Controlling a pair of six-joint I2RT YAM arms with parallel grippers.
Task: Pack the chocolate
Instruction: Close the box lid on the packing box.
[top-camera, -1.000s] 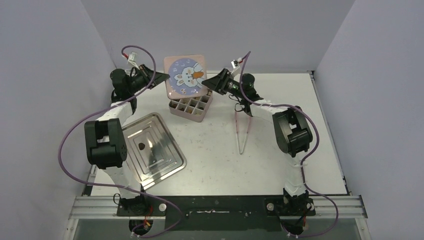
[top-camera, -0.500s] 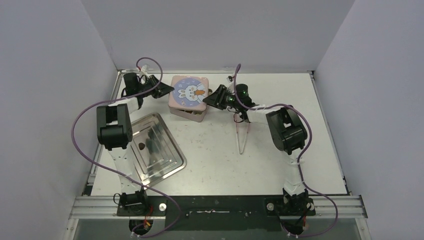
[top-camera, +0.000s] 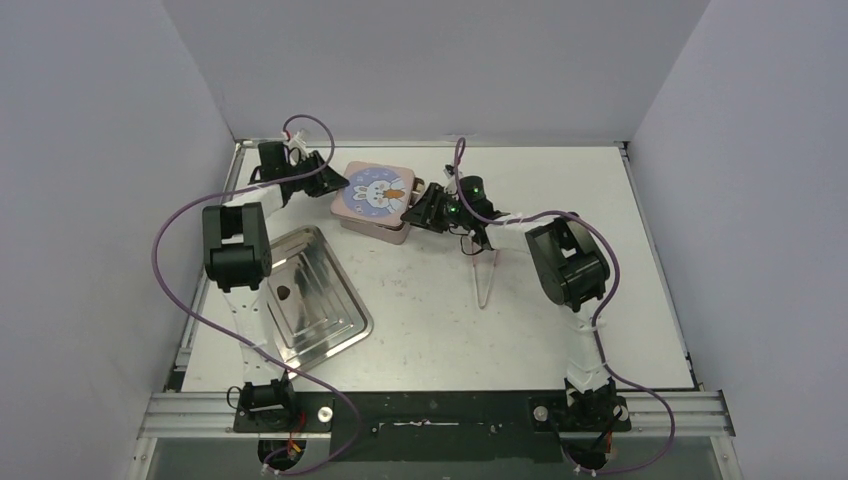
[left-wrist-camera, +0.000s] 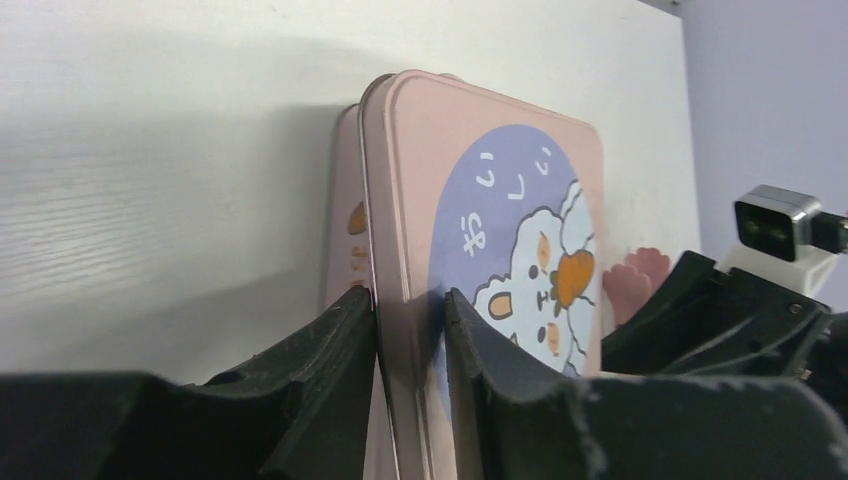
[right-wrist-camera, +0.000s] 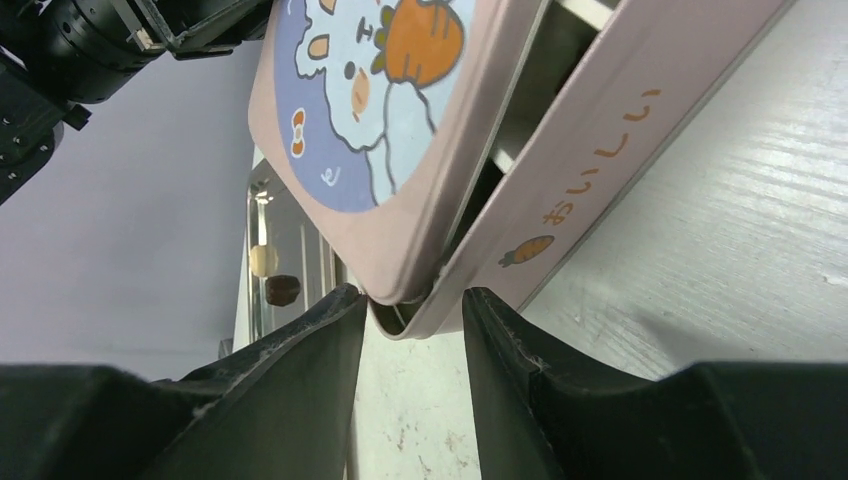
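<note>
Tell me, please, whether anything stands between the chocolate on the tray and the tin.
Yes: the rabbit lid, held in the left gripper, lies over the tin, covering its compartments.

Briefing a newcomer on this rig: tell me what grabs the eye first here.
The rabbit lid, pinched at one edge by the left gripper, hangs tilted over the pink tin at the table's far middle. On the left, a silver tray holds a dark chocolate and a cream chocolate.
</note>
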